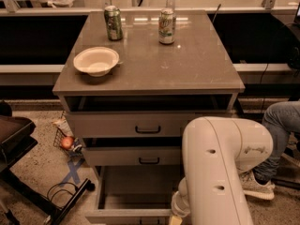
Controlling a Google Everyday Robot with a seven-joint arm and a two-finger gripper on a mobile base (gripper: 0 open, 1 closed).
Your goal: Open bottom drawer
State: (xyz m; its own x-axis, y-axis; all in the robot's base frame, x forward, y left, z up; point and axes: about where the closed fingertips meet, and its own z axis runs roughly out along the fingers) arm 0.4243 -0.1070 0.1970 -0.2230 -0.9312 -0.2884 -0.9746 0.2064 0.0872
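Observation:
The bottom drawer [136, 187] is the lowest of three light grey drawers and stands pulled far out, its plain grey tray open to view. Its front edge [126, 216] is at the bottom of the camera view. My white arm [220, 168] fills the lower right, and its wrist [180, 209] reaches down to the drawer's front right corner. My gripper is at the picture's bottom edge, partly in view.
The top drawer [147, 125] and middle drawer [140, 156] are each slightly open. On the cabinet top [187, 64] stand a white bowl [96, 60] and two cans [113, 23] [166, 26]. A person's leg and shoe [255, 184] are at the right. A black stand and cables [56, 196] lie at the left.

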